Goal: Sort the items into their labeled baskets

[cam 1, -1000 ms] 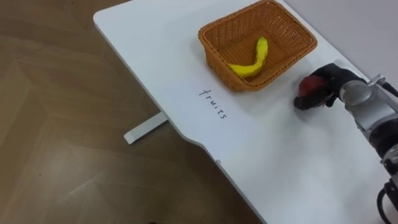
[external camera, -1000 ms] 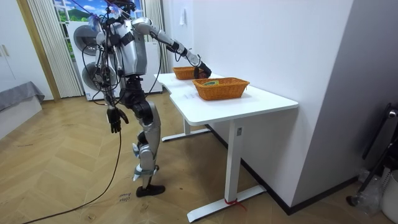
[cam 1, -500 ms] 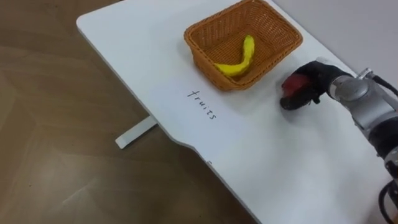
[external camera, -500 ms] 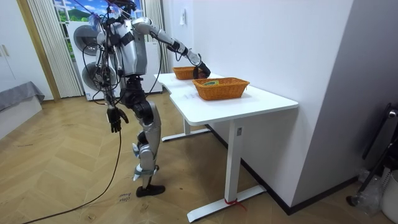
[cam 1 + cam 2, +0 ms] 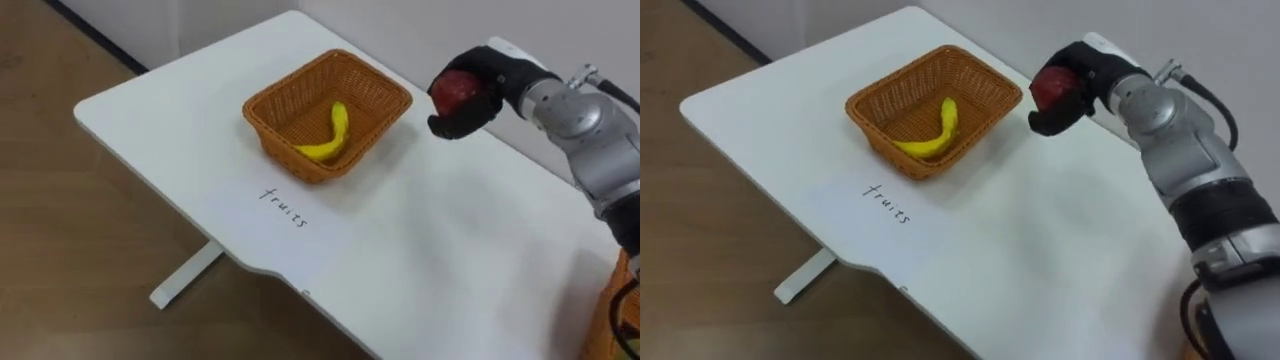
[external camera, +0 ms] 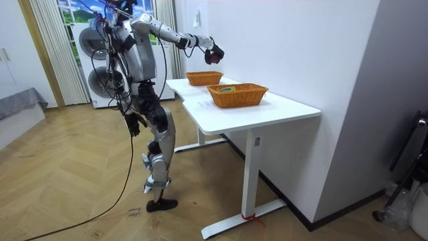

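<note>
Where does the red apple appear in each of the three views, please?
Left eye view: red apple at upper right, held in the right hand's fingers above the table, right of the fruit basket.
Right eye view: upper centre-right, right of that basket.
Room view: top centre, raised above the farther basket.
Shared landmark: the fruit basket holding the banana.

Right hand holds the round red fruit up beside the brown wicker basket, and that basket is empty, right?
Not empty: the left eye view shows a yellow banana lying in the brown wicker basket. The rest holds: the right hand is curled round the round red fruit, up beside the basket.
</note>
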